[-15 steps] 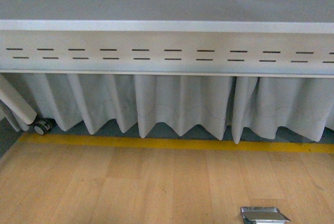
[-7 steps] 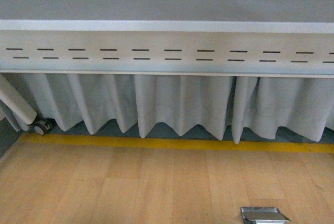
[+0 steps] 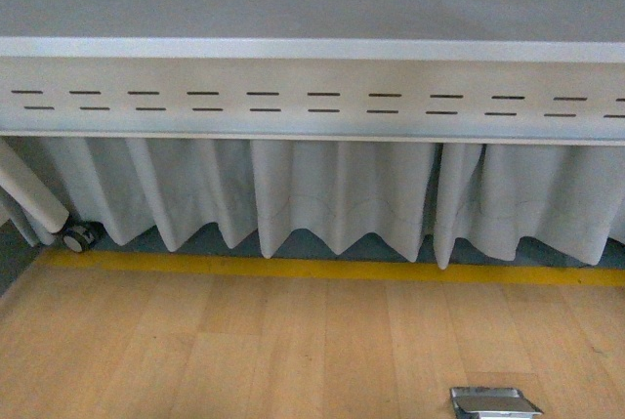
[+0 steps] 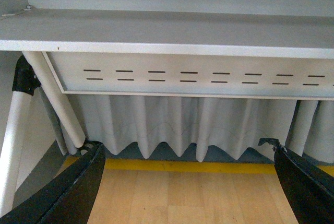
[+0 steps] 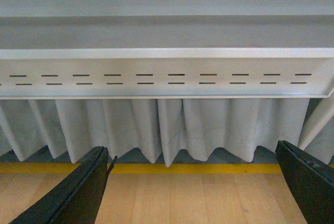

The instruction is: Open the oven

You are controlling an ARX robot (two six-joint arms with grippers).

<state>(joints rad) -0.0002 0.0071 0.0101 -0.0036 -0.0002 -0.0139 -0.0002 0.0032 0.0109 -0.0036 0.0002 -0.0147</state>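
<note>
Facing slotted panel [image 3: 312, 97], curtain [image 3: 342, 194] beneath, left fingers [image 4: 73, 192] and right fingers [image 5: 78, 192] spread apart

No words, numbers or signs can be read in any view. The long grey metal panel [image 3: 312, 97] has only two rows of short dark slots, not letters. The small shiny metal plate [image 3: 493, 402] on the light wooden floor [image 3: 195, 351] shows no writing.

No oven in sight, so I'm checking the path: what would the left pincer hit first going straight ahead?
Probably the pleated pale grey curtain under the white slotted panel; nothing nearer shows ahead of the open left pincer, though depth is unclear.
</note>
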